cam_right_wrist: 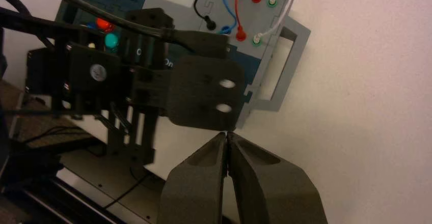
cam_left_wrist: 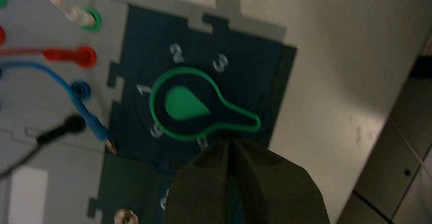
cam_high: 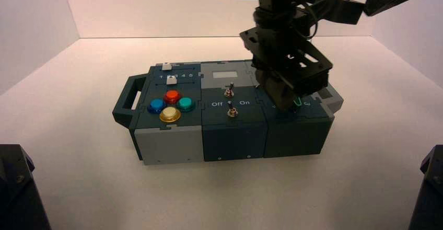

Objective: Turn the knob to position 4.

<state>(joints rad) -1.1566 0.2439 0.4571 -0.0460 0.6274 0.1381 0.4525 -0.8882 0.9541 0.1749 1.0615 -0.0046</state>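
Observation:
The knob (cam_left_wrist: 186,103) is a round dark-green dial with a lighter green teardrop pointer, ringed by a green outline. White digits 1, 2 and 3 (cam_left_wrist: 220,62) curve round it. Its pointer tip aims past the 3, between the 3 and the half-covered digit (cam_left_wrist: 202,142) by my fingers. The numeral for position 4 is hidden. My left gripper (cam_left_wrist: 230,143) is shut with nothing in it, its tips just outside the outline. From above, the left gripper (cam_high: 284,96) covers most of the knob (cam_high: 298,103) on the box's right end. My right gripper (cam_right_wrist: 226,135) is shut, hanging off beside the box.
Two metal toggle switches (cam_high: 229,90) stand mid-box. Red, blue, green and yellow push buttons (cam_high: 172,96) and a white slider (cam_high: 170,79) occupy the left end by the handle (cam_high: 128,102). Red, black and white wires (cam_left_wrist: 76,89) plug in beside the knob; the blue wire's plug lies loose there.

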